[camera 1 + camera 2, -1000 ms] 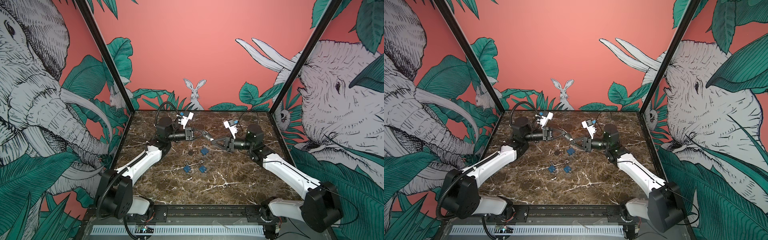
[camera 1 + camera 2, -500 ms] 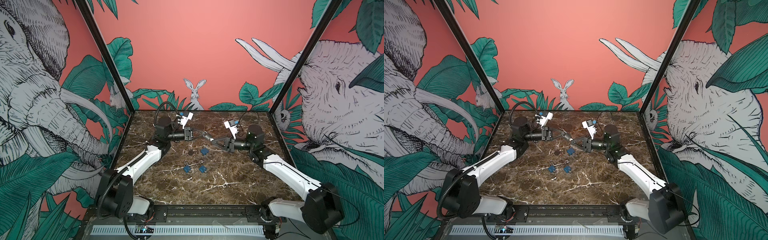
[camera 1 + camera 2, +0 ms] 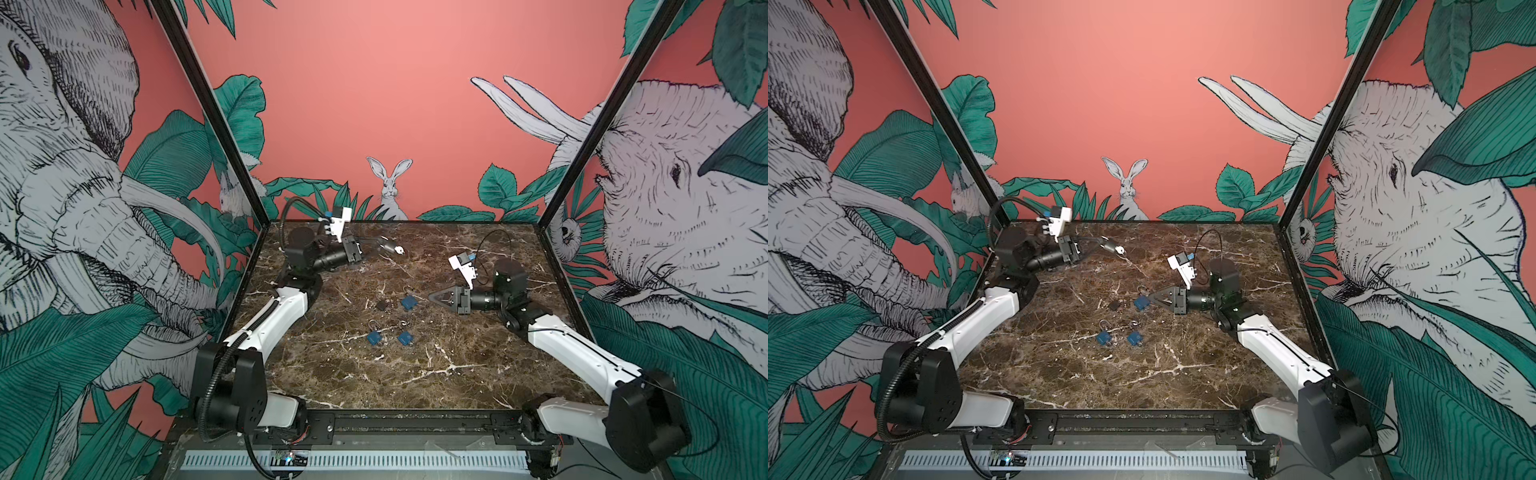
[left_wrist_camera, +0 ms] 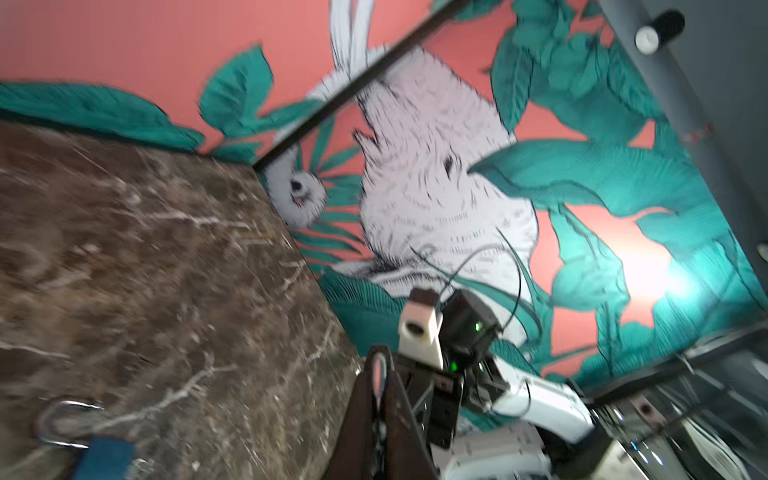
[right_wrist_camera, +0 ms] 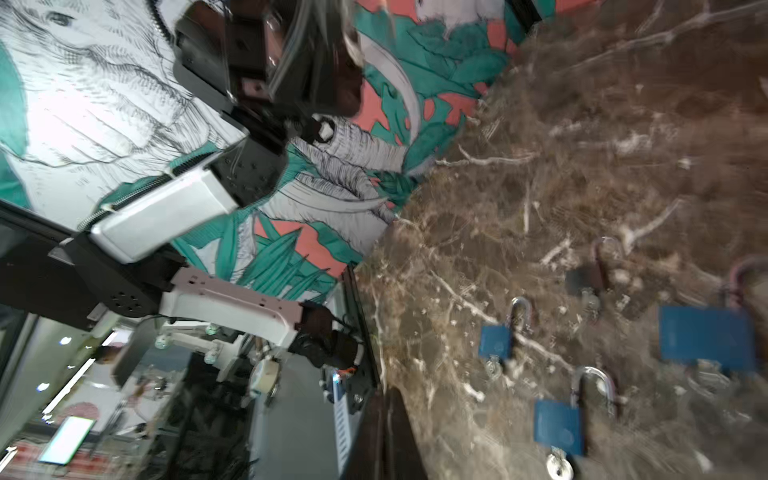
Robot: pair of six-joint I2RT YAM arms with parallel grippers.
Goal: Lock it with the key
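Both claws have pulled apart since a second ago, when their tips met over the middle. The left gripper (image 3: 384, 244) has swung toward the back, and the right gripper (image 3: 430, 296) has dipped lower.

The left one's jaws are pressed together on a white-tipped piece (image 3: 399, 249) that juts past the tips, clear above the marble tabletop (image 3: 457, 374). The left wrist view does not show the piece clearly. Just what it is cannot be told. Holding it aloft probably keeps it free of the clutter below.

The right one's jaws are together on nothing, its tips near the closest blue padlock (image 3: 409, 302). That suggests its part of the joint step is over.

A black padlock (image 3: 381, 305) lies just beside that blue one. Two more blue padlocks (image 3: 375, 336) (image 3: 404, 338) lie nearer the front. In the right wrist view, keys (image 5: 559, 465) sit in the blue bodies. Whether their shackles are snapped home is lost in blur.

No brand, label or writing is readable on anything.
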